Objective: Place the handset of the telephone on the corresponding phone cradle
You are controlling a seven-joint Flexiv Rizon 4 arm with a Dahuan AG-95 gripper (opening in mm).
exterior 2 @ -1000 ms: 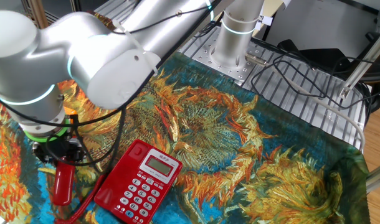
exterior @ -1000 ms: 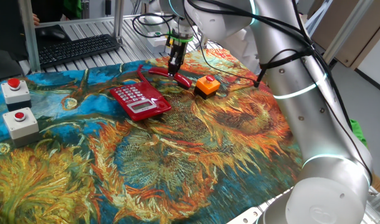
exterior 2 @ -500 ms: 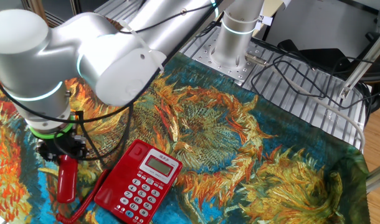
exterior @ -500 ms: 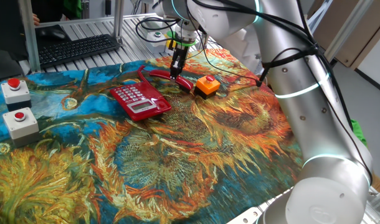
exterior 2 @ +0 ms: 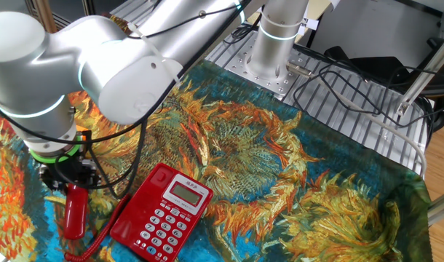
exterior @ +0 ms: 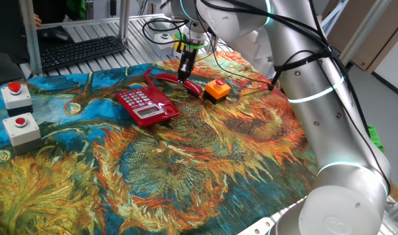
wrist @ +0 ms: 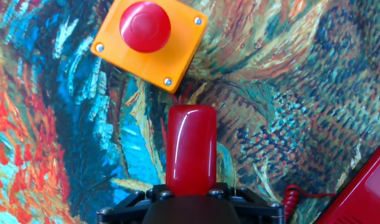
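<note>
The handset [exterior: 191, 84] is a glossy red bar lying behind the telephone [exterior: 145, 106], near the cloth's far edge. My gripper [exterior: 184, 74] comes down from above and is shut on its middle. In the other fixed view the gripper [exterior 2: 69, 179] holds the handset [exterior 2: 75, 211] just left of the telephone [exterior 2: 164, 213]. In the hand view the handset [wrist: 190, 146] sticks out from between my fingers, and a corner of the telephone [wrist: 372, 191] and the coiled red cord [wrist: 291, 198] show at lower right. I cannot tell whether the handset touches the cloth.
A small orange box with a red button [exterior: 217, 90] sits just right of the handset, close ahead in the hand view [wrist: 149, 40]. Two grey boxes with red buttons [exterior: 16, 94] [exterior: 21, 127] stand at the left. A keyboard [exterior: 81, 51] lies at the back left.
My gripper, shut on the handset, has shifted slightly with the arm's pose. The telephone and the orange box have not moved.
</note>
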